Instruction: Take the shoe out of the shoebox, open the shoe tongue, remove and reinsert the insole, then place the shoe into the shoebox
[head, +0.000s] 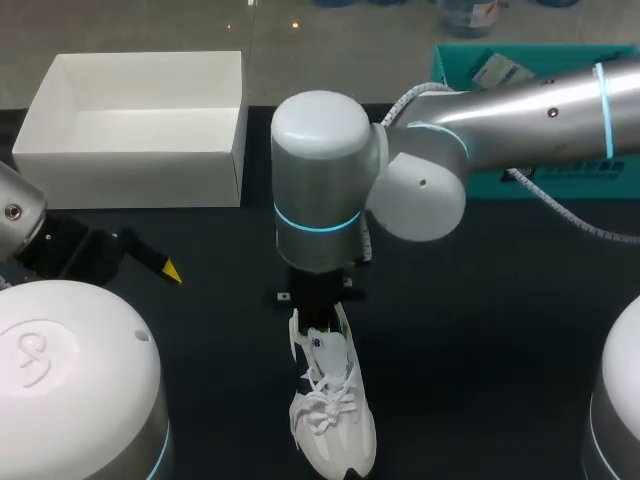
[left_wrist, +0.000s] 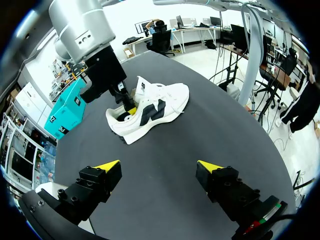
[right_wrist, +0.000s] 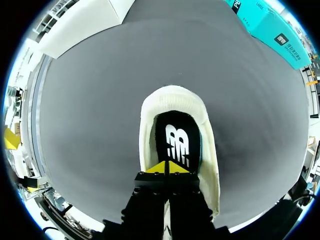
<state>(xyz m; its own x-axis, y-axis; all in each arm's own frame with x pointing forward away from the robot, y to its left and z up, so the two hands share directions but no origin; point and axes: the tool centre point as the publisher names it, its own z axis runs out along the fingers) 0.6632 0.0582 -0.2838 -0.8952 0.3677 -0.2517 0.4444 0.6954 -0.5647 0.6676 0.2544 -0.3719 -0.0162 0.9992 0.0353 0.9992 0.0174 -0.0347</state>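
Shoe (head: 330, 410) stands upright on its sole at near-middle of the worktop (head: 500, 330), toe toward the robot, heel toward the far side, laces slack. Right arm (head: 520, 110) comes in from the far right and bends down over the heel. Right tool (right_wrist: 167, 167) is down inside the shoe opening, yellow tips pressed together with no gap visible, sitting on the black insole (right_wrist: 175, 135), which lies inside the shoe. Can't tell if anything thin is pinched between the tips. White heel collar wraps closely around the tool on both sides, but there's open insole ahead of it inside the opening. Left tool (left_wrist: 159, 166) is wide open with nothing between the fingers, well above the worktop at the left and pointing at the side of the shoe, with a bare stretch of worktop between them. Shoebox (head: 130, 130) sits at the far-left edge, open side up, nothing visible inside, well apart from the shoe. Teal box (head: 520, 70) sits at the far-right edge, behind the right arm. There's bare worktop on both sides of the shoe and between shoe and shoebox
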